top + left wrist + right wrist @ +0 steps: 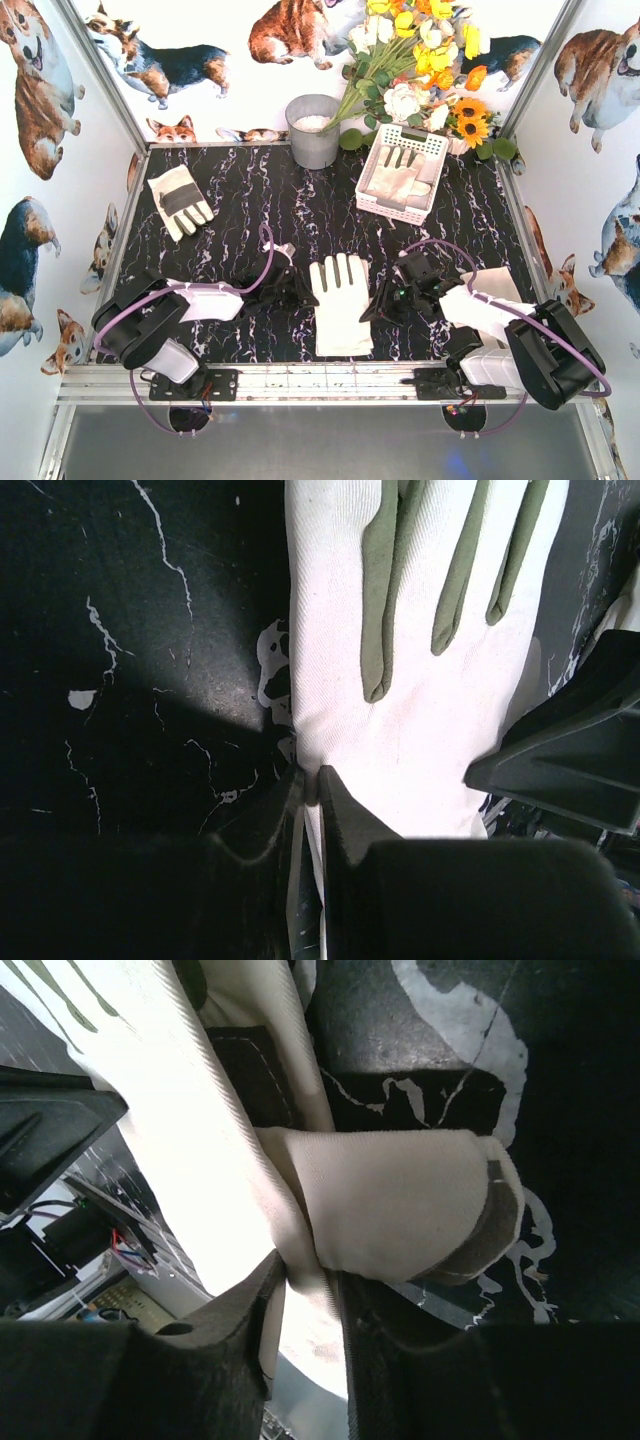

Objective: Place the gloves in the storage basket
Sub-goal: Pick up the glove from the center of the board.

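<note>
A cream-white glove (340,305) lies flat at the near middle of the table, fingers pointing away. My left gripper (293,290) is shut on its left edge; the left wrist view shows the jaws (312,785) pinching the fabric of the glove (430,710). My right gripper (383,300) is closing on its right edge by the folded thumb (400,1200); this shows in the right wrist view. A second glove (178,200) with dark panels lies at the far left. The white slotted storage basket (432,139) stands at the back right, with gloves (398,178) inside it.
A grey metal bucket (313,130) stands at the back centre. A bunch of flowers (420,60) leans behind the basket. Printed walls close the table on three sides. A metal rail (320,380) runs along the near edge.
</note>
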`<state>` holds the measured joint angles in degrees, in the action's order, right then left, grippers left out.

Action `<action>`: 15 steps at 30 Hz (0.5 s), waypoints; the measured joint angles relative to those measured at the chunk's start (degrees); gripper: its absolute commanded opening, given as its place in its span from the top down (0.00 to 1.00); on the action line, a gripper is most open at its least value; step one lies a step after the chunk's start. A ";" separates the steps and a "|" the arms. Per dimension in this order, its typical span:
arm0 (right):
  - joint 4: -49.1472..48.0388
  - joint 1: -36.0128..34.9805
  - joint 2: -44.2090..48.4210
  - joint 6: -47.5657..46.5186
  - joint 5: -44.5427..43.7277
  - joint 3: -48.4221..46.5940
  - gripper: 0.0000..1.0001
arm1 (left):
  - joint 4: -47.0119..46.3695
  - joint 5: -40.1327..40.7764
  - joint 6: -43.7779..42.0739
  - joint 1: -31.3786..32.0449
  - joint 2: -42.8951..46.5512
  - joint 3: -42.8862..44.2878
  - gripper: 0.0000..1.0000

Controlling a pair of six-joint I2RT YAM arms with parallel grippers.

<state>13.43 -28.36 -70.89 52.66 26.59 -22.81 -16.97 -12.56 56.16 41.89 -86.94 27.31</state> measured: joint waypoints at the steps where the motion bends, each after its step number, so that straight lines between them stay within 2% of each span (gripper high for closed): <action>1: -0.09 0.00 0.02 0.11 0.00 0.00 0.82 | 0.04 0.11 0.00 0.04 0.00 -0.02 0.97; 5: -0.66 0.00 0.31 0.52 0.28 0.00 1.00 | 0.63 0.92 -0.09 0.55 0.28 0.02 0.97; 7: -0.63 0.00 0.72 0.85 0.39 0.00 1.00 | 2.05 1.95 -0.72 1.14 0.79 0.48 0.93; 12: 0.20 -0.02 1.05 1.77 0.72 -0.28 1.00 | 12.37 9.64 -5.70 4.28 5.53 3.28 0.68; 15: 4.22 -0.02 0.42 1.70 0.81 -2.64 1.00 | 19.67 16.74 -10.25 6.73 10.16 6.14 0.63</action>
<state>17.65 -28.38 -70.48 54.37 27.40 -25.45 2.70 4.19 45.91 48.62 -76.77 33.45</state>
